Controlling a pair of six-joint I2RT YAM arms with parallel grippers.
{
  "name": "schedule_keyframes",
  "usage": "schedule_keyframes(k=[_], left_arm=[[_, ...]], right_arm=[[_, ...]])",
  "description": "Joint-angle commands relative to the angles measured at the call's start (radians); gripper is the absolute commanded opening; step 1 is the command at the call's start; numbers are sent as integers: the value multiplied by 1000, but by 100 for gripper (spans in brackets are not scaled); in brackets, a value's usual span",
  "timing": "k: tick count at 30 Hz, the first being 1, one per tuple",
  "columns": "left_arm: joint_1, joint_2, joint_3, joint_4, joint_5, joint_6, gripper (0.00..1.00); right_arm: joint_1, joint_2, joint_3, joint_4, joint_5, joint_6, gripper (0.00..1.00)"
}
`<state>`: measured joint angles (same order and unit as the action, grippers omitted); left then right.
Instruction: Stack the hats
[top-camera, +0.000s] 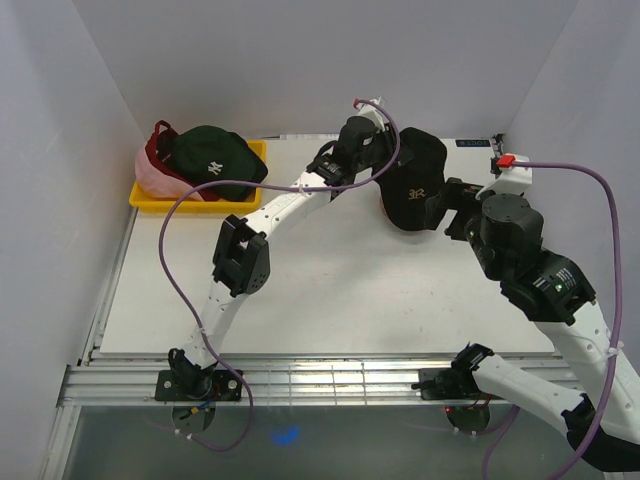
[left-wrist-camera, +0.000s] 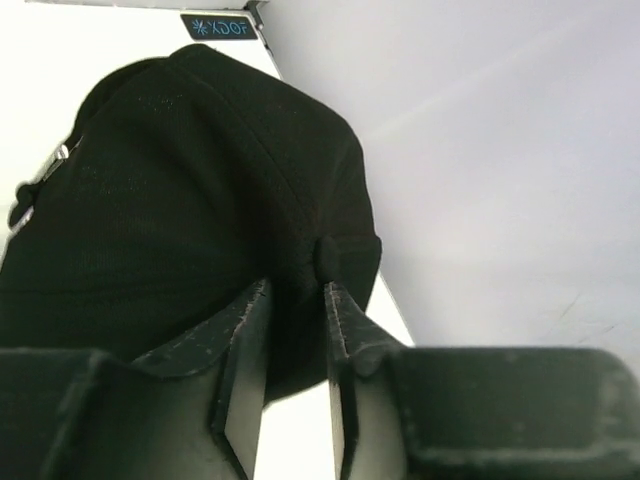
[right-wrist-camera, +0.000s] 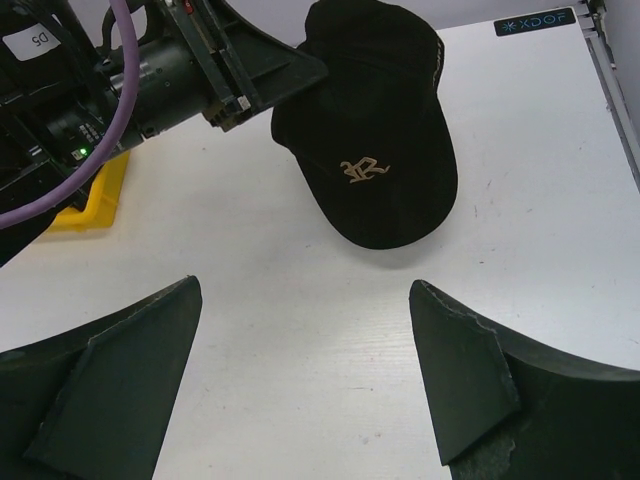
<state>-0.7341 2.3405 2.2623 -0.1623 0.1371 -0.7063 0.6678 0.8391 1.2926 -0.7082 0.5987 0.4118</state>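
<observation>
A black cap with a pale logo (top-camera: 412, 190) hangs over the white table, right of centre. It also shows in the left wrist view (left-wrist-camera: 180, 200) and in the right wrist view (right-wrist-camera: 385, 130). My left gripper (top-camera: 380, 150) is partly open on its crown fabric by the top button (left-wrist-camera: 296, 290). My right gripper (top-camera: 440, 212) is open and empty just in front of the cap's brim, with bare table between its jaws (right-wrist-camera: 302, 288). A dark green-black cap (top-camera: 215, 160) sits on top of a dark red cap (top-camera: 158, 145) and a pink cap (top-camera: 150, 178) in the tray.
The yellow tray (top-camera: 192, 203) stands at the back left corner, and its corner shows in the right wrist view (right-wrist-camera: 95, 195). The left arm (right-wrist-camera: 150, 70) reaches across the table's middle. Grey walls close in the back and both sides.
</observation>
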Motion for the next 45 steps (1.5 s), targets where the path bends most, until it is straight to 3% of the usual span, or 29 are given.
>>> schedule_keyframes(k=[1,8,12,20,24,32,36,43,45], left_arm=[[7,-93,-29,17,-22,8,39],[7,-130,-18,4,-11,33,68],[9,-168,-38,-16,-59,59,78],[47,-279,-106,-77,-164,99,80],[94,-355,-115,-207,-250,162,80],[315,-584,-291,-475,-560,186,79],[482,-616,-369,-523,-675,211,80],[780,-589,-377,-603,-610,148,82],[818,-549,-363,-618,-599,149,82]], right_arm=[[-2,-5,-10,23,10,10,89],[-2,-3,-7,24,9,15,89],[-2,-3,-7,27,9,12,89],[-2,3,-1,30,-8,2,89],[-1,53,34,38,-88,-25,89],[-2,339,160,42,-580,-110,89],[-4,388,142,104,-700,-110,89],[-4,451,119,148,-772,-128,89],[-4,453,106,156,-769,-137,89]])
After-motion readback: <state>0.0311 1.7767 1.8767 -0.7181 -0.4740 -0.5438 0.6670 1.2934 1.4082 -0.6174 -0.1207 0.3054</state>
